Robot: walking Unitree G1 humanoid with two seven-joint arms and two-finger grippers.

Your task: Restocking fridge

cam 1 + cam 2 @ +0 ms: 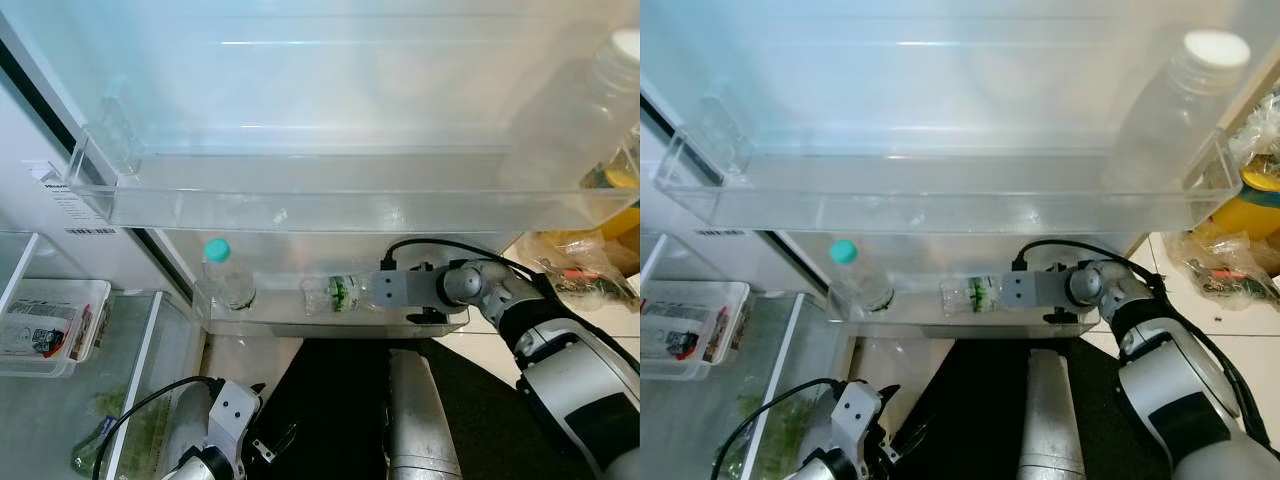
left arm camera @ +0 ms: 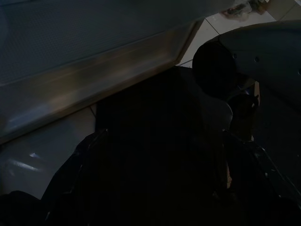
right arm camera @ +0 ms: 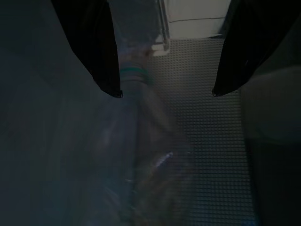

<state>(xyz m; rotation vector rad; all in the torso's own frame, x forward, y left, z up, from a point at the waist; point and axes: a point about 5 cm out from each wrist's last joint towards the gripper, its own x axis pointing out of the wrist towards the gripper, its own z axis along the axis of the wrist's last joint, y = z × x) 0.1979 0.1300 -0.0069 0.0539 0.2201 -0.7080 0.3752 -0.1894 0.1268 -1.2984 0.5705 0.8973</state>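
Left eye view looks down at an open fridge door with two clear shelves. On the lower door shelf (image 1: 330,318) a bottle with a teal cap (image 1: 222,272) stands upright at the left end. Beside it, a small clear bottle with a green label (image 1: 338,293) sits in the middle of the same shelf. The right gripper (image 1: 372,291) reaches into that shelf, just beside the small bottle. From the right wrist, its two black fingers (image 3: 96,52) are spread wide apart, and the bottle lies between them, not squeezed. A big bottle with a white cap (image 1: 1185,105) stands at the right end of the upper door shelf (image 1: 940,205). The left gripper (image 1: 262,435) hangs low by the fridge, and I cannot tell how its fingers are set.
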